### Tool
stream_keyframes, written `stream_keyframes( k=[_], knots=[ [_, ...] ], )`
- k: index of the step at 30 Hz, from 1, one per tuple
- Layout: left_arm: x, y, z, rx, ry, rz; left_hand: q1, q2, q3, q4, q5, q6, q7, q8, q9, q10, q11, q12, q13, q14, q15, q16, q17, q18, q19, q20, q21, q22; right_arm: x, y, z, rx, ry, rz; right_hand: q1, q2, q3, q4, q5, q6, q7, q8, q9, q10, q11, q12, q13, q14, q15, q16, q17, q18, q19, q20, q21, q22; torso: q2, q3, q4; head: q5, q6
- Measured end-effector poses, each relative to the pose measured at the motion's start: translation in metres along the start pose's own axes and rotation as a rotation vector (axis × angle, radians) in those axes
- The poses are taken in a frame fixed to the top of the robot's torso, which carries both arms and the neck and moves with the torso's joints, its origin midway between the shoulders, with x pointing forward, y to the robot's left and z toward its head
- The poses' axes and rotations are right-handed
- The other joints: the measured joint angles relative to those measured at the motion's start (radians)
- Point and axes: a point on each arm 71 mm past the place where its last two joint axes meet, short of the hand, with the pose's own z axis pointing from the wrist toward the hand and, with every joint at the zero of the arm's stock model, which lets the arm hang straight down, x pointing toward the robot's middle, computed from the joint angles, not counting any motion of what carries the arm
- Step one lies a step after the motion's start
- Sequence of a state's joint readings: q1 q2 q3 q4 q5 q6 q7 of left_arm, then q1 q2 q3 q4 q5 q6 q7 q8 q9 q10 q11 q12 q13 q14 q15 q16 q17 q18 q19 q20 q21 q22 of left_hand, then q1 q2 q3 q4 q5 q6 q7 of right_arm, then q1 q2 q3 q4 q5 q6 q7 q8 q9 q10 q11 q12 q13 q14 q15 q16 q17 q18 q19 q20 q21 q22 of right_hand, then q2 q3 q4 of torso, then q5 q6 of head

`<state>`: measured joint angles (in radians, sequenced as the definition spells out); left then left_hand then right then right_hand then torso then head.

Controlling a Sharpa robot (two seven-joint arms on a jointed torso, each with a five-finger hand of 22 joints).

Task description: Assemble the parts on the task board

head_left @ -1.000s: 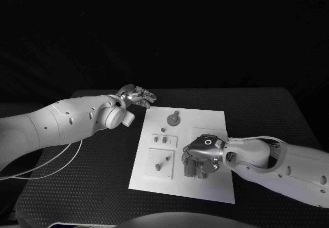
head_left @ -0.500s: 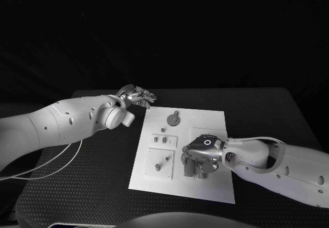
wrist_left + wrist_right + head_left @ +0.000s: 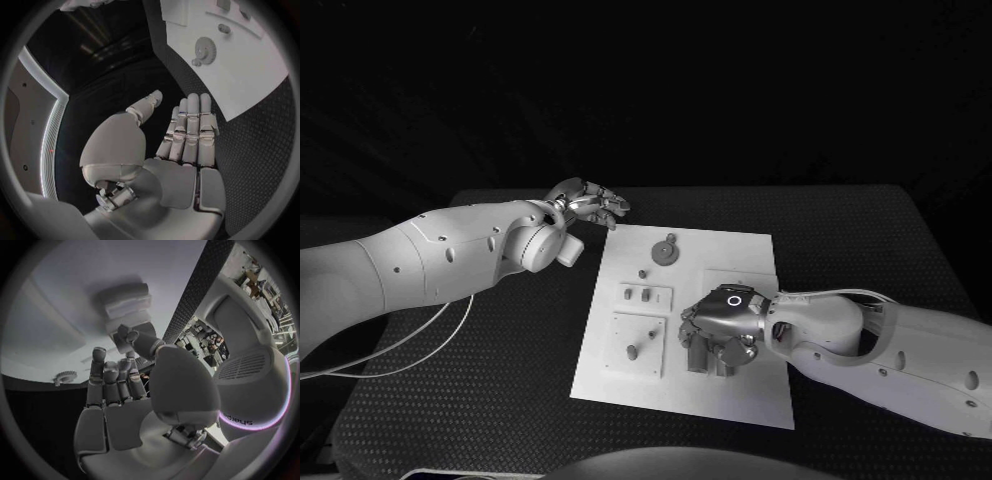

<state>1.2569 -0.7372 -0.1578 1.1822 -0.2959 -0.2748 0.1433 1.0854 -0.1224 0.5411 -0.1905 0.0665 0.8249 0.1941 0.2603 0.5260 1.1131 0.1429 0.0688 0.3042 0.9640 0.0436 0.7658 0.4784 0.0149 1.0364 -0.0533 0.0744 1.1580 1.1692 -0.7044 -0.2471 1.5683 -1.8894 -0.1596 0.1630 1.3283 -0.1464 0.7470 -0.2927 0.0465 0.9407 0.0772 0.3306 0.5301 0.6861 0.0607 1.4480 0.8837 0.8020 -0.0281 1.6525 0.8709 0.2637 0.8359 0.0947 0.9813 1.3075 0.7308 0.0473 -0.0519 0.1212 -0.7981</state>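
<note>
Over the task board (image 3: 733, 250) I see my right hand (image 3: 715, 335) — grip unclear; left hand (image 3: 589, 204) loose, empty — "sharpa" lettering (image 3: 240, 418) on the arm.

The right hand (image 3: 718, 325) has stayed about where it was over the task board (image 3: 733, 255), so that some of the near right parts is still covered by it. The fingers (image 3: 705, 355) have been kept as open as before. No change can be made out.
</note>
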Motion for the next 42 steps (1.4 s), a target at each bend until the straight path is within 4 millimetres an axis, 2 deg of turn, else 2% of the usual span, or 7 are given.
stream_keyframes(
  k=[5, 12, 21, 27, 31, 38, 42],
  knots=[
    [0.0000, 0.0000, 0.0000, -0.001, 0.000, 0.000, 0.000, 0.000, 0.000, 0.000, 0.000, 0.000, 0.000, 0.000, 0.000, 0.000, 0.000, 0.000, 0.000, 0.000, 0.000, 0.000, 0.000, 0.000, 0.000, 0.000, 0.000, 0.000, 0.0013, -0.0026, 0.0005, 0.007, 0.004, 0.001, -0.009, -0.009, 0.000, 0.000, 0.000, -0.003, 0.003, 0.000, 0.000, 0.000, 0.000, 0.000, -0.002, 0.000, 0.000, 0.000, -0.002, 0.000, 0.000, 0.000, 0.000, 0.000, 0.000, 0.0000, 0.0002, -0.001, -0.003],
    [0.0007, -0.0003, 0.0002, -0.001, 0.001, 0.000, 0.000, 0.000, 0.000, 0.000, 0.000, 0.000, 0.000, 0.000, 0.000, 0.000, 0.000, 0.000, 0.000, 0.000, 0.000, 0.000, 0.000, 0.000, 0.000, 0.000, 0.000, 0.000, 0.0004, -0.0031, 0.0014, 0.009, 0.002, 0.003, -0.068, -0.045, -0.009, 0.009, 0.000, -0.015, 0.016, -0.009, 0.000, -0.004, 0.004, 0.000, -0.008, -0.003, 0.003, 0.000, -0.006, 0.000, 0.000, 0.007, 0.000, 0.000, 0.000, -0.0001, -0.0001, -0.003, -0.003],
    [0.0006, -0.0002, 0.0001, -0.001, 0.001, 0.000, 0.000, 0.000, 0.000, 0.000, 0.000, 0.000, 0.000, 0.000, 0.000, 0.000, 0.000, 0.000, 0.000, 0.000, 0.000, 0.000, 0.001, 0.000, -0.003, 0.003, 0.000, 0.000, 0.0005, -0.0034, 0.0023, 0.012, 0.003, 0.008, -0.074, -0.049, -0.002, 0.003, 0.000, -0.033, 0.030, -0.023, -0.007, -0.021, 0.008, 0.000, -0.020, -0.014, 0.010, 0.000, -0.017, 0.000, -0.005, 0.013, -0.013, 0.000, 0.000, 0.0007, -0.0005, -0.003, -0.003],
    [0.0007, -0.0002, 0.0002, -0.001, 0.002, 0.000, 0.000, 0.000, 0.000, 0.000, 0.000, -0.001, -0.001, 0.000, 0.000, 0.000, 0.000, 0.000, 0.000, 0.000, 0.000, 0.000, 0.001, 0.000, -0.003, 0.003, 0.000, 0.000, 0.0023, -0.0036, 0.0022, 0.014, 0.008, 0.011, -0.075, -0.048, 0.003, 0.000, 0.000, -0.050, 0.015, -0.028, -0.009, -0.027, 0.013, 0.000, -0.025, -0.020, 0.013, 0.000, -0.021, 0.000, -0.010, 0.015, -0.019, 0.000, 0.000, 0.0010, -0.0009, -0.005, -0.003],
    [0.0004, -0.0001, 0.0001, -0.002, 0.001, 0.000, 0.000, 0.000, 0.000, 0.000, 0.000, -0.001, -0.001, 0.000, 0.000, 0.000, 0.000, 0.000, 0.000, 0.000, 0.000, 0.000, 0.001, 0.000, -0.003, 0.003, 0.000, 0.000, 0.0029, -0.0043, 0.0019, 0.016, 0.011, 0.011, -0.056, -0.037, 0.009, -0.001, 0.000, -0.051, 0.016, -0.029, -0.009, -0.029, 0.015, 0.000, -0.027, -0.027, 0.012, 0.000, -0.023, 0.000, -0.016, 0.016, -0.019, 0.000, 0.000, 0.0011, -0.0008, -0.005, -0.003],
    [0.0002, 0.0000, 0.0000, -0.002, 0.001, 0.000, 0.000, 0.000, 0.000, 0.000, 0.000, -0.001, -0.001, 0.000, 0.000, 0.000, 0.000, 0.000, 0.000, 0.000, 0.000, 0.000, 0.002, 0.000, -0.003, 0.003, 0.000, 0.001, 0.0041, -0.0055, 0.0009, 0.019, 0.014, 0.010, -0.039, -0.042, 0.010, -0.001, 0.000, -0.049, 0.010, -0.028, -0.006, -0.034, 0.013, 0.000, -0.029, -0.029, 0.014, 0.000, -0.025, 0.000, -0.019, 0.019, -0.019, 0.000, 0.000, 0.0012, -0.0007, -0.005, -0.004],
    [-0.0001, 0.0002, -0.0001, -0.002, 0.000, 0.000, 0.000, 0.000, 0.000, 0.000, 0.000, -0.001, -0.001, 0.000, 0.000, 0.000, 0.000, 0.000, 0.000, 0.000, 0.000, 0.000, 0.002, 0.000, -0.003, 0.003, 0.000, 0.001, 0.0050, -0.0077, -0.0007, 0.025, 0.016, 0.009, -0.033, -0.048, 0.010, -0.001, 0.000, -0.109, -0.006, -0.052, -0.013, -0.048, 0.020, -0.002, -0.036, -0.041, 0.020, 0.000, -0.030, 0.000, -0.031, 0.023, -0.025, 0.000, 0.000, 0.0011, -0.0007, -0.005, -0.004]
  ],
)
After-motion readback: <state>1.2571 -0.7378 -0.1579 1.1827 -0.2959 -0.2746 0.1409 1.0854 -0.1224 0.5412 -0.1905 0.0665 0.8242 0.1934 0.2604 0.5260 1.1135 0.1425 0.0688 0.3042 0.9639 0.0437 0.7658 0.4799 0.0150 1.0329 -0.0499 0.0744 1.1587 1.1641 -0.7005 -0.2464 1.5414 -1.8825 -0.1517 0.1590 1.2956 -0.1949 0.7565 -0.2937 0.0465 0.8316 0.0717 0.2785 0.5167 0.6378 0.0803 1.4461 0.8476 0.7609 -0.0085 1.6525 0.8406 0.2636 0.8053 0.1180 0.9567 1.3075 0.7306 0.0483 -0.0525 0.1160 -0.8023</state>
